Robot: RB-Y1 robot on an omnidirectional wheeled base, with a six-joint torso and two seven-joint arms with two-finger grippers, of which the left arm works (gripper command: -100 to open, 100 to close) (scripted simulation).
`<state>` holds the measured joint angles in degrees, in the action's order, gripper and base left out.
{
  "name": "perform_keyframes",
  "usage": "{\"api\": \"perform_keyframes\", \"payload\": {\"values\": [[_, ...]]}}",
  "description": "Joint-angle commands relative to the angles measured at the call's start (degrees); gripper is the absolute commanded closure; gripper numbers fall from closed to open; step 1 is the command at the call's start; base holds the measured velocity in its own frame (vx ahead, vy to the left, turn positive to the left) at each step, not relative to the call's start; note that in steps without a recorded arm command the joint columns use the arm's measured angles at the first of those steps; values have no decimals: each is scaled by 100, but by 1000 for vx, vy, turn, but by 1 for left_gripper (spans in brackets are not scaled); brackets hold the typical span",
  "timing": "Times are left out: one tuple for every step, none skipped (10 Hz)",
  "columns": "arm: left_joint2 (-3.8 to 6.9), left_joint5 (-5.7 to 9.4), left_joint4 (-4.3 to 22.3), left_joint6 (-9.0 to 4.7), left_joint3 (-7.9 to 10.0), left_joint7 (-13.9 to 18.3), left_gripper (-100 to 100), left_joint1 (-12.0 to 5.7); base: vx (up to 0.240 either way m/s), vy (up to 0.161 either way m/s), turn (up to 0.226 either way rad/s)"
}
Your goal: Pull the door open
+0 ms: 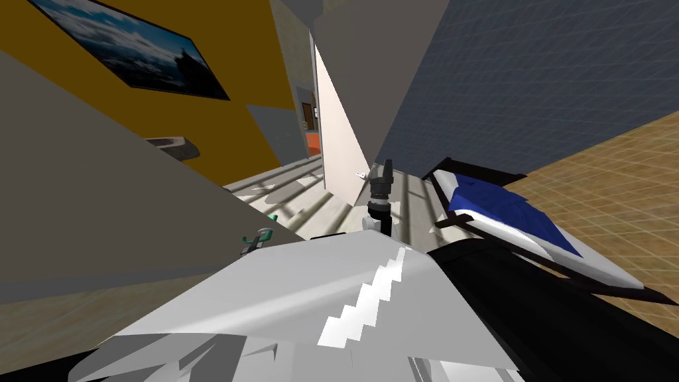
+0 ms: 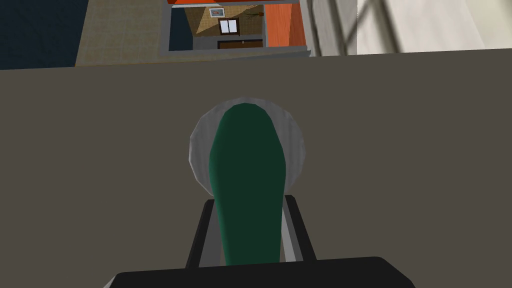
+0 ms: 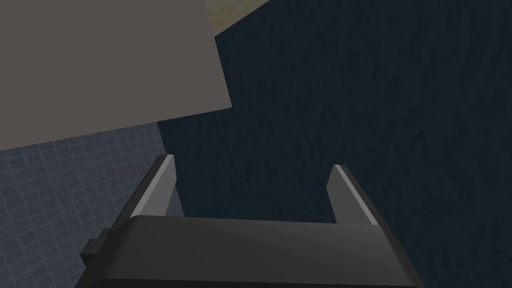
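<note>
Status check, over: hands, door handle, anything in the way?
Left hand shut on green door handle. Right hand open, raised, holding nothing. Grey-brown door close on my left. Bed on my right, apart from door.

1. I see a tan wall (image 1: 617, 186) on my right, and a bed (image 1: 484, 174) stands by it.
2. Bed has a dark frame and a white mattress (image 1: 613, 270), with a blue blanket (image 1: 510, 209) on top.
3. Pale striped floor (image 1: 292, 192) lies ahead.

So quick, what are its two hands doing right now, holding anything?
Left gripper: shut on the green door handle.
Right gripper: open, holding nothing.
</note>
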<state>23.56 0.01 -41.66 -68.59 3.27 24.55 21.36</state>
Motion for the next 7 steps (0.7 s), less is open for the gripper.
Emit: {"api": "perform_keyframes", "payload": {"values": [[48,-9,93,-122,-7,40,100,-5,-229,27,-133],[64,-15,125,-162,-13,55,100,-5,-213,43,-104],[84,-22,162,-210,-21,72,100,-6,-192,64,-113],[51,-34,165,-181,-45,61,100,-14,-85,23,-34],[65,-56,246,-259,-64,84,100,-24,-168,6,-193],[71,-59,263,-276,-65,89,100,-29,-203,38,-159],[85,-65,302,-313,-66,99,100,-39,-167,56,-112]]}}
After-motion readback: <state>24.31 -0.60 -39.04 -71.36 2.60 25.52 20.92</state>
